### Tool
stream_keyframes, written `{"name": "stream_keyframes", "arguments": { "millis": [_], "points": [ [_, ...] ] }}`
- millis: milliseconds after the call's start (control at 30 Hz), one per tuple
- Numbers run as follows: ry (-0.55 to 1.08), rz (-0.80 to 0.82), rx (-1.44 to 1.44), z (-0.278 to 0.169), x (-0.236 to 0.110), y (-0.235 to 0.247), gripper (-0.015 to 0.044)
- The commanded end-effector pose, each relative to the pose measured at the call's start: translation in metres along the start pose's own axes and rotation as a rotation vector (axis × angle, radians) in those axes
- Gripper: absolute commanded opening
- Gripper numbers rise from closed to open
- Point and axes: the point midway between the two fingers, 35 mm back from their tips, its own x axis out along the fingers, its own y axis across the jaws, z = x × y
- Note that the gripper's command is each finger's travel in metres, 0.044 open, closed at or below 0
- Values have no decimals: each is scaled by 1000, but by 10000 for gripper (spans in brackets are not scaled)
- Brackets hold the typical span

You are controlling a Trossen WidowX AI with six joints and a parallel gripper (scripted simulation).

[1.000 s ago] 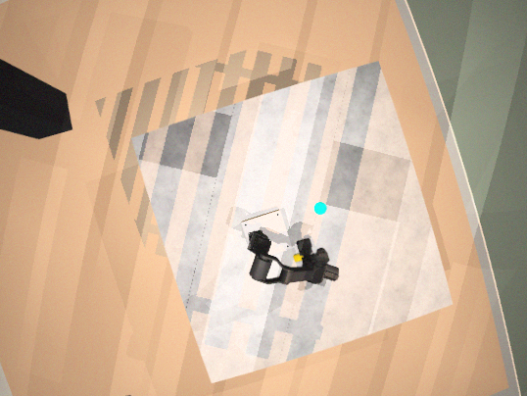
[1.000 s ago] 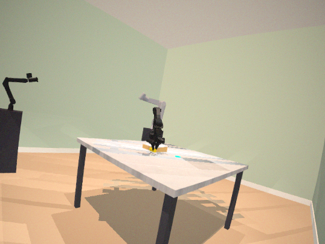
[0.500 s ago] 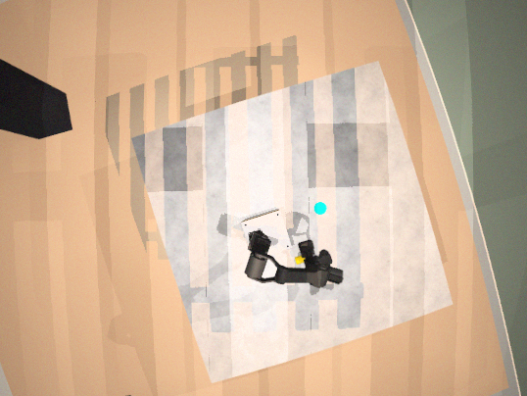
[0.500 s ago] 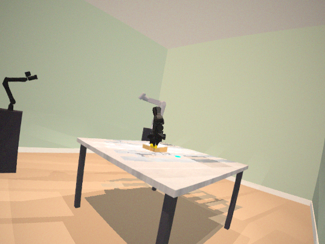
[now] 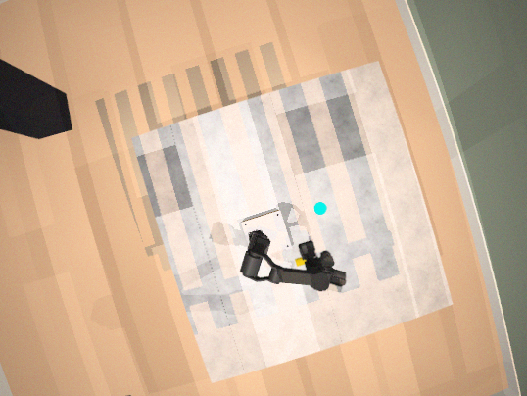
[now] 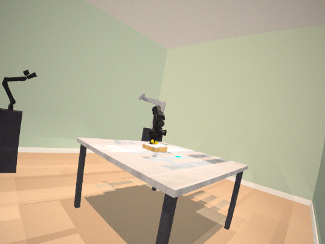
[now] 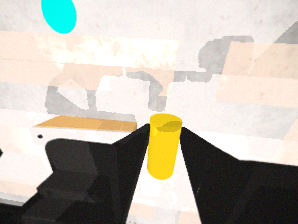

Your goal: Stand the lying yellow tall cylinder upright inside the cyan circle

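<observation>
The yellow tall cylinder (image 7: 164,146) (image 5: 300,262) (image 6: 153,141) sits between my two black fingers. My gripper (image 7: 164,129) (image 5: 308,261) is shut on it and holds it a little above the table. Only one end of the cylinder shows from above, beside the wrist. The cyan circle (image 5: 319,208) (image 7: 59,15) (image 6: 177,156) is a small flat disc on the table top, empty, a short way off from the gripper; in the wrist view it lies at the top left edge.
A flat wooden base block with a white top (image 5: 264,226) (image 6: 154,147) (image 7: 82,123) carries the arm's foot, close to the gripper. The white patterned table (image 5: 392,147) (image 6: 193,178) stands on a wooden floor. A dark cabinet with a second arm (image 6: 9,139) stands far left.
</observation>
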Motion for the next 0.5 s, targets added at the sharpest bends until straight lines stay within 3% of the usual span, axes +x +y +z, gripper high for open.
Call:
{"name": "stream_keyframes", "arguments": {
  "millis": [0, 467],
  "points": [
    [-3, -7, -7, -1, -12, 0, 105],
    [-4, -11, -100, 13, -22, 8, 105]
  ]
}}
